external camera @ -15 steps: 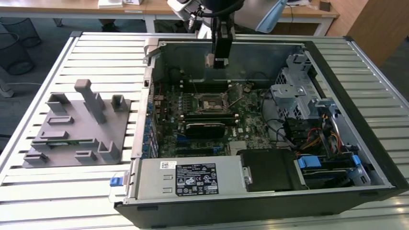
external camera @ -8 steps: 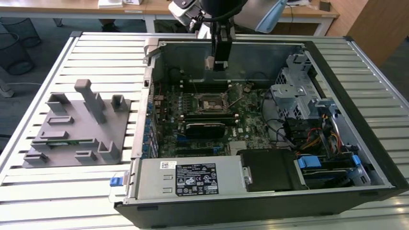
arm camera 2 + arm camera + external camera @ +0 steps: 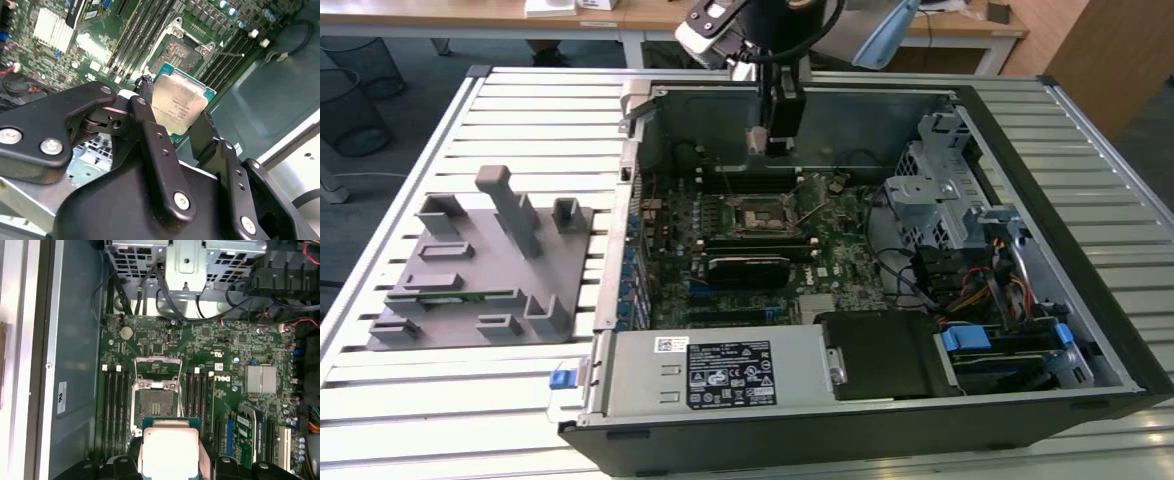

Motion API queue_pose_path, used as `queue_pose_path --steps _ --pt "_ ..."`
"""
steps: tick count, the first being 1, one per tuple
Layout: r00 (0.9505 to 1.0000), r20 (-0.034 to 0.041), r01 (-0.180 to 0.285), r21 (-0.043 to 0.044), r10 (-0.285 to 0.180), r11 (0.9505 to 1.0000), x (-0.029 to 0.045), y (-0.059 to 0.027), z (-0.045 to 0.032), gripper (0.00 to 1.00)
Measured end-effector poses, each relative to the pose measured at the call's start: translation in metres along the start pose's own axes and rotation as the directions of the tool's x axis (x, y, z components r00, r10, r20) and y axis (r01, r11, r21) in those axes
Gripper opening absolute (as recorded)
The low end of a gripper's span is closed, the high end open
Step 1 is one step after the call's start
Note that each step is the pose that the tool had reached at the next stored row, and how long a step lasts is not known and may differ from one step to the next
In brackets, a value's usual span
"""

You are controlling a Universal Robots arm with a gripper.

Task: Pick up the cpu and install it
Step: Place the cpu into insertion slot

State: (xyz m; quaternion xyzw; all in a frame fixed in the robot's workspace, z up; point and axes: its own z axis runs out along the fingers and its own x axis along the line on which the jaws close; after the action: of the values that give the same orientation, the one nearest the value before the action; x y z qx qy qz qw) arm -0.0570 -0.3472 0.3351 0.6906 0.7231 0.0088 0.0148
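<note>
The cpu [image 3: 179, 106] is clamped in the pincer [image 3: 175, 102] above the motherboard [image 3: 240, 340].

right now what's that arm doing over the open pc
The arm's gripper holds the cpu in its jaws, above the open case. Below it the socket on the motherboard stands open and empty, so the cpu is not yet seated.

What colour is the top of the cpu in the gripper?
Silver-grey, with a thin green rim; the cpu shows best in the second wrist view.
</note>
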Motion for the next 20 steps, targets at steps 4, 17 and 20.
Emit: queue_pose_path --steps 4,17,20 --pt "1.0000 -0.0001 0.009 0.0001 -0.009 1.0000 0.0012 0.0002 0.0073 0.53" --pt "1.0000 0.0013 0.009 0.0002 -0.009 1.0000 0.0017 0.0016 0.0229 0.53" --pt "1.0000 0.0013 0.009 0.0001 -0.009 1.0000 0.0019 0.0015 0.0257 0.53"
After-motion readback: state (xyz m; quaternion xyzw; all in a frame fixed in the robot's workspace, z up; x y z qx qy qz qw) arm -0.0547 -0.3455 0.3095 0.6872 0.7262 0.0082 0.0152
